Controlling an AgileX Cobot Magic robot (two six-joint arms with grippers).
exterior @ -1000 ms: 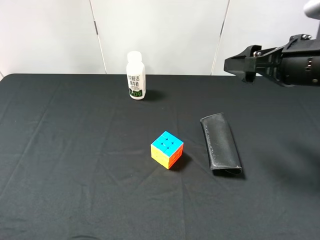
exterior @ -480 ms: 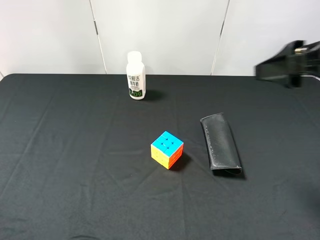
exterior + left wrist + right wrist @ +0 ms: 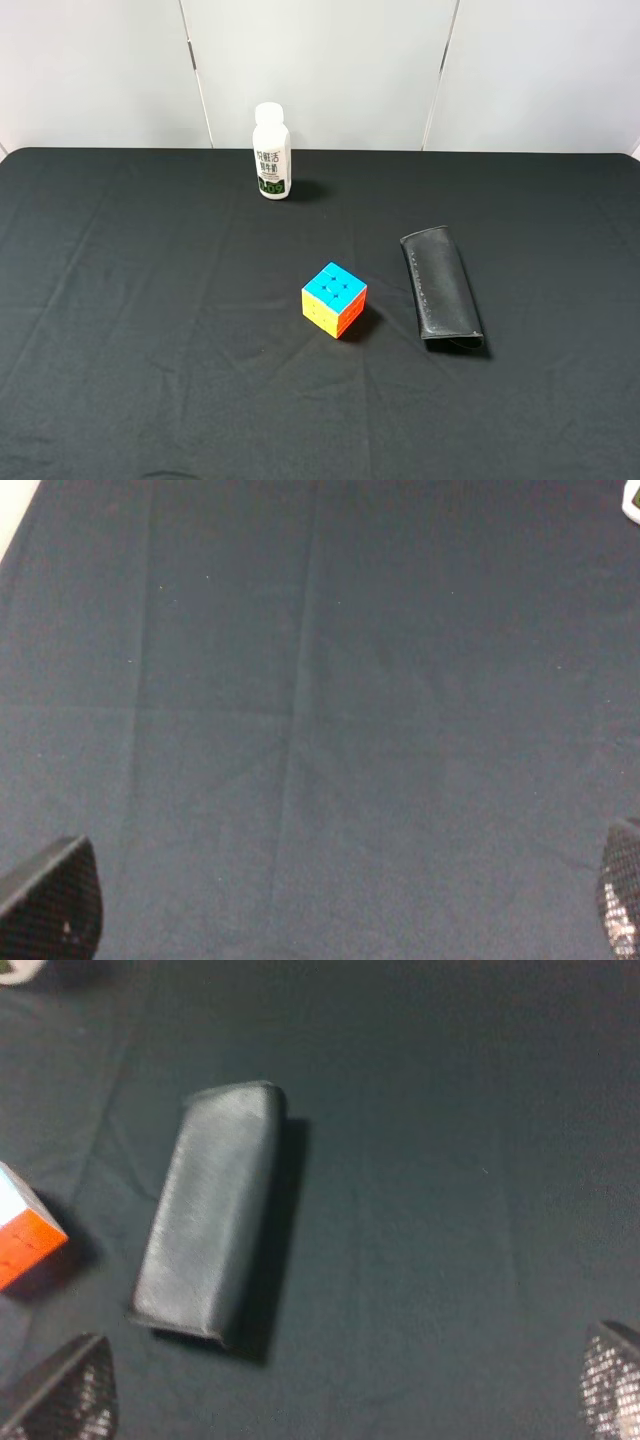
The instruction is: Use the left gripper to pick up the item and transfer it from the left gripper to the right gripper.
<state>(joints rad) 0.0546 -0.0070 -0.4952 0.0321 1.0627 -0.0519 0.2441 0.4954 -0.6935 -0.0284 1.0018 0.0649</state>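
Near the middle of the table (image 3: 150, 300), seen from the high camera: a colour cube (image 3: 334, 299), resting on the black cloth with its blue face up and its yellow and orange faces toward the camera. Touched by nothing and gripped by nothing. Shows again in the right wrist view as an orange-and-white corner (image 3: 25, 1230) at the picture's edge.

At about 3 o'clock from the cube, near but apart: a black pouch (image 3: 441, 288), lying flat, its long axis running roughly from 12 to 6 o'clock with the near end swung slightly toward 5. Lies left of centre in the right wrist view (image 3: 210, 1210), with a soft shadow along one long side.

At about 11 o'clock from the cube, well apart and close to the table's far edge: a white bottle (image 3: 271, 151), standing upright, capped, printed label facing the camera. Only slivers of it in the wrist views (image 3: 632, 495) (image 3: 15, 968).

Left end effector (image 3: 335, 910): released — two dark fingertips (image 3: 50, 900) far apart at opposite corners of its own view, only creased black cloth between them. Right end effector (image 3: 338, 1390): likewise released, textured fingertips (image 3: 60, 1390) spread wide, hanging above the cloth with the pouch ahead of them and nothing grasped.

No arm and no end effector within the high camera's view.
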